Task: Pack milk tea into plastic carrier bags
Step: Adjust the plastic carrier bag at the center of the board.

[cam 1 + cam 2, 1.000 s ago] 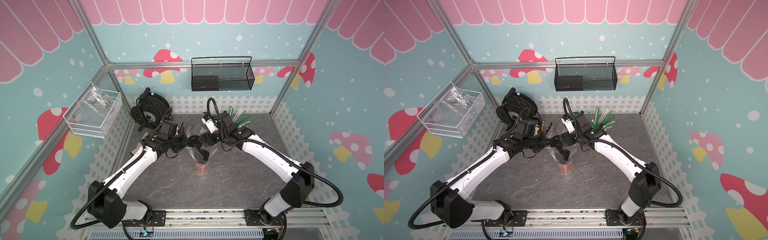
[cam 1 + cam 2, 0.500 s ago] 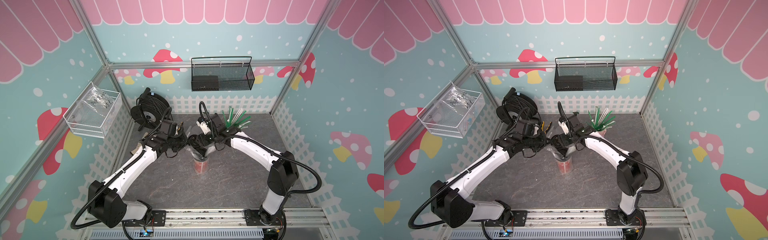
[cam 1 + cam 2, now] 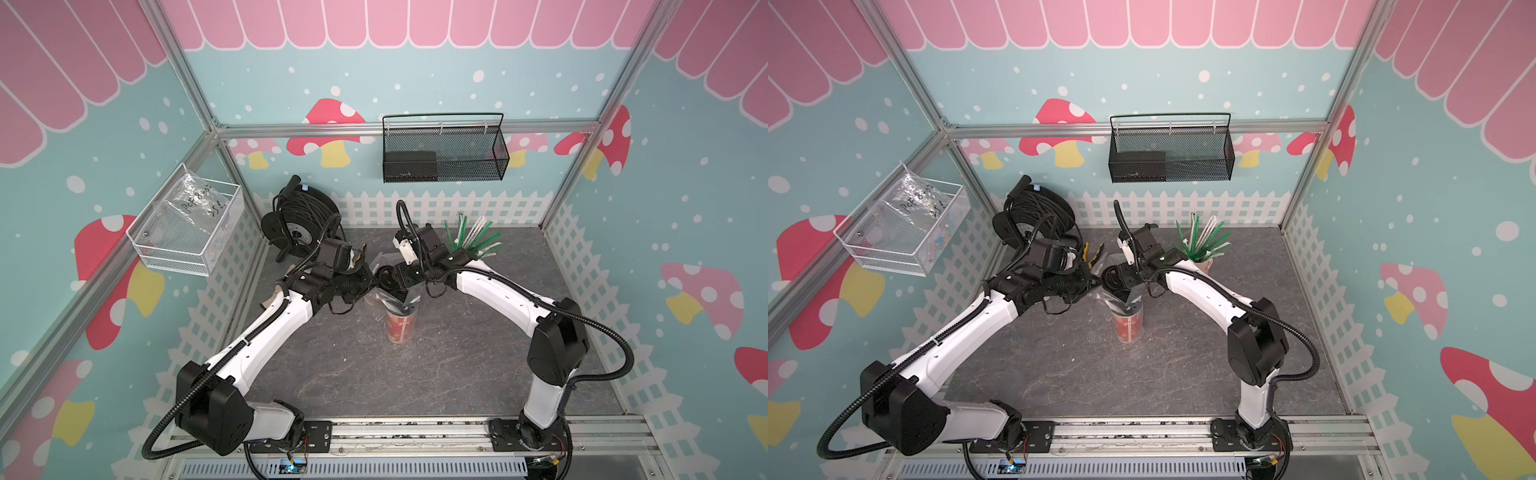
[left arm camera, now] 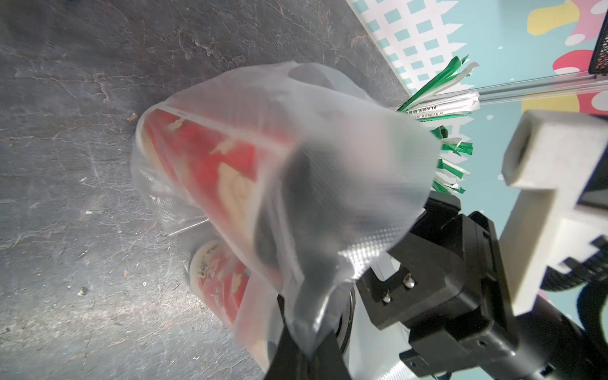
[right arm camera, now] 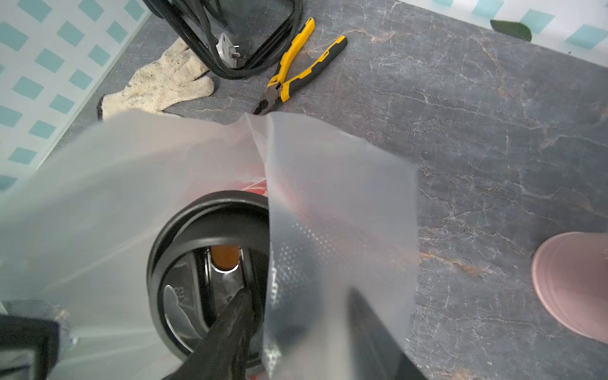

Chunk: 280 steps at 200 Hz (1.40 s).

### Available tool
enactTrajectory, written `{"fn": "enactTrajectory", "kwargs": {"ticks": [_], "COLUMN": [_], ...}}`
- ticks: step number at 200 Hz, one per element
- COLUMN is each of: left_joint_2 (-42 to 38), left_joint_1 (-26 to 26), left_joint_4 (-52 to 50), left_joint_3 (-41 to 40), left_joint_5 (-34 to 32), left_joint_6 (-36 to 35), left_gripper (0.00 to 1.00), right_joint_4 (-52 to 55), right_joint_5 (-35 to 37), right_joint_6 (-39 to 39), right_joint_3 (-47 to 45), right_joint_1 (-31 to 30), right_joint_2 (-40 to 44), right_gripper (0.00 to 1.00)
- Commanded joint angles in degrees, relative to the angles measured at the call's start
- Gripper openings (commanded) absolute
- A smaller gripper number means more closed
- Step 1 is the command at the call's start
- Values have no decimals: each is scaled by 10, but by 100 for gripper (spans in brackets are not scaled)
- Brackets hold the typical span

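A red milk tea cup [image 3: 400,328] [image 3: 1128,328] with a black lid [image 5: 210,263] stands mid-table inside the clear plastic carrier bag [image 3: 395,297] [image 4: 329,148]. A second red-and-cream milk tea cup [image 4: 217,283] stands right beside it, partly behind the bag's film; whether it is inside I cannot tell. My left gripper [image 4: 307,357] [image 3: 371,283] is shut on the bag's top edge and holds it up. My right gripper [image 5: 299,296] [image 3: 387,279] sits over the lid at the opposite edge, its fingers [image 5: 230,329] apart, with a flap of bag film hanging between them.
A pink pot [image 5: 572,286] of green and white straws [image 3: 473,243] stands behind the right arm. A cable reel [image 3: 299,220], yellow pliers [image 5: 296,69] and a work glove [image 5: 161,85] lie at the back left. A black wire basket [image 3: 444,153] and a white one [image 3: 187,228] hang on the walls.
My right gripper has moved down and slightly left at the bag's mouth, and its jaws have narrowed. The left gripper has kept its hold in place.
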<state>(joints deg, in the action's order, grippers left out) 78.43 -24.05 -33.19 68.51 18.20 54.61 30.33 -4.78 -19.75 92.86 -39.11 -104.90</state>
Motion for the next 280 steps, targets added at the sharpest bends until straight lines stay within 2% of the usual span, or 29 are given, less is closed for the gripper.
{"fn": "enactTrajectory", "kwargs": {"ticks": [1, 18, 51, 65, 83, 124, 146, 176, 199, 210, 223, 241, 259, 272, 280], "left_joint_2": [2, 2, -4, -7, -9, -29, -35, -5, 15, 17, 19, 16, 8, 1, -2], "left_joint_1": [3, 3, 3, 2, 3, -2, -2, 2, 3, 15, 23, 29, 35, 38, 40], "left_joint_4": [5, 3, 4, 3, 4, 4, 6, 9, 17, 19, 21, 21, 22, 21, 22], "left_joint_3": [6, 13, 20, 18, 15, 14, 8, 2, -5, -8, -11, -12, -17, -21, -23], "left_joint_5": [13, 18, 21, 20, 24, 32, 33, 40, 45, 45, 49, 50, 53, 51, 50], "left_joint_6": [-12, -13, -11, -9, -4, 12, 15, 5, -1, -3, -5, -7, -10, -11, -10], "left_gripper": [0, 0, 0, 0, 0, 0, 0, 0, 0, 0, 0, 0, 0, 0, 0], "right_joint_4": [-28, -45, -58, -55, -44, 12, 23, 26, 27, 27, 15, -7, -12, -15, -12], "right_joint_5": [-22, -29, -30, -27, -22, -17, 13, 20, 21, 17, 11, -27, -41, -39, -34], "right_joint_6": [-9, -17, -23, -23, -27, -47, -52, -44, -27, -15, -10, -3, -6, -11, -15], "right_joint_3": [-8, -30, -62, -69, -75, -76, -102, -104, -87, -78, -76, -78, -76, -77, -76], "right_joint_1": [-4, -4, -5, -5, -6, -7, -7, -6, -6, -7, -7, -7, -10, -11, -11], "right_joint_2": [25, 52, 96, 106, 114, 129, 146, 135, 121, 120, 122, 119, 108, 106, 108], "right_gripper": [39, 31, 9, 2, 0, 0, 0, 1, 9, 19, 24, 36, 34, 19, 15]}}
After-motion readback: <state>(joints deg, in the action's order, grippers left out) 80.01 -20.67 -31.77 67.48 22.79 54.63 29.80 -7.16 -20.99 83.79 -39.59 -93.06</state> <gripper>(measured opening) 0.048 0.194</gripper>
